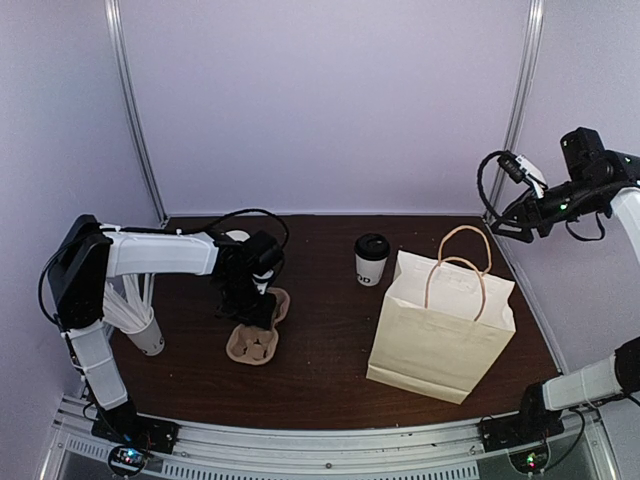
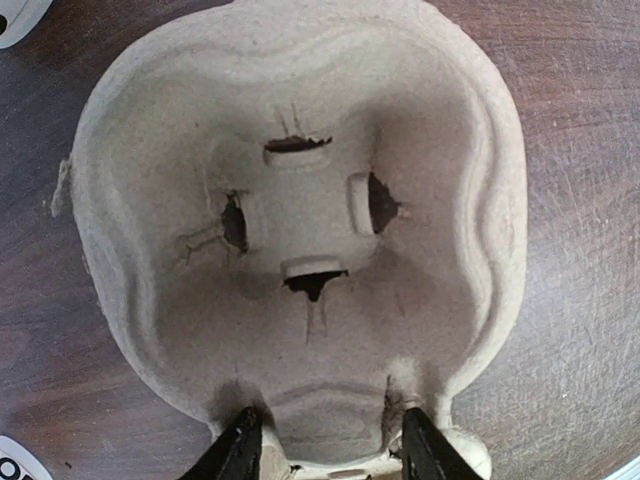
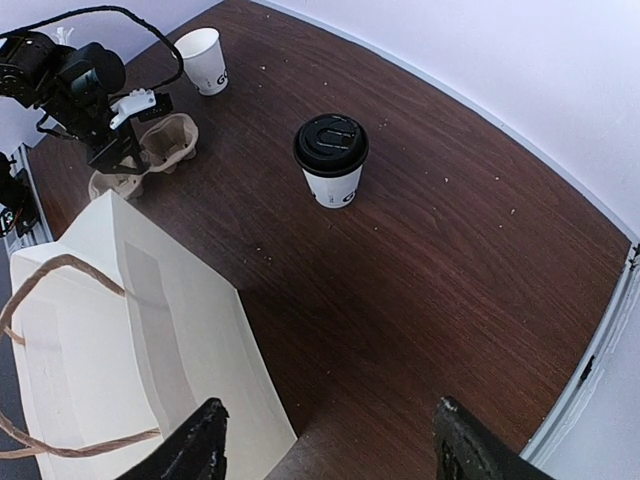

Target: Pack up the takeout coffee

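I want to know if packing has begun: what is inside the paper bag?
Seen from the right wrist, the paper bag shows only bare cream inner walls and a fold, no cup. Its floor cannot be made out. The takeout coffee stands outside, on the table.

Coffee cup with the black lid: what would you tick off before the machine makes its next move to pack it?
1. Coffee cup upright, lid on: ok.
2. Paper bag standing with its mouth open: ok.
3. Right hand open and empty: ok.
4. Right hand close to the coffee cup: not ok, it hangs high above the paper bag.
5. Left hand has a firm hold on the cup carrier, whose rim its fingers straddle: cannot tell.
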Controlling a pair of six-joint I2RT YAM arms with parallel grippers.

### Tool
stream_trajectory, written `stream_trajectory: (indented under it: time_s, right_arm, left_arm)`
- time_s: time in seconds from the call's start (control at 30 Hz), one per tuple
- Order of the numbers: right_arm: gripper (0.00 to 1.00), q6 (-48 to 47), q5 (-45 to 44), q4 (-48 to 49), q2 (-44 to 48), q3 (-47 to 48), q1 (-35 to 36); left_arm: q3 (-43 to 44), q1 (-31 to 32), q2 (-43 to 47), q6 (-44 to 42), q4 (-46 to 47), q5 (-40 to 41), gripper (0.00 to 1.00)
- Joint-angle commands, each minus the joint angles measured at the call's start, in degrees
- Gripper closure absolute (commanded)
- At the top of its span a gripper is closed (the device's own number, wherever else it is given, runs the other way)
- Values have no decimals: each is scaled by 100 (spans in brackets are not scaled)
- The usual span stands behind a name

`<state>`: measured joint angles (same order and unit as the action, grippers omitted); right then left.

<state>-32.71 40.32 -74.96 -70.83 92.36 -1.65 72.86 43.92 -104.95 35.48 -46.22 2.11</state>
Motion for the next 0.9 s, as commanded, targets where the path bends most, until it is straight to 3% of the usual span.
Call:
stream_trajectory:
  time_s: [0.0, 0.43, 0.7, 0.87]
  right_arm:
    - [30, 90, 152, 139, 69, -75, -20]
    - [30, -289, 293, -384, 95, -48, -20]
    - [30, -685, 554, -1192, 154, 194, -20]
    - [29, -1435, 1330, -2137, 183, 435, -20]
  left_arm:
    - [-36, -42, -151, 38, 256, -150, 53]
    - [-9, -42, 346, -98, 34, -116, 69]
    - [332, -44, 1120, -417, -432, 153, 69]
    - [443, -43, 1494, -623, -411, 237, 70]
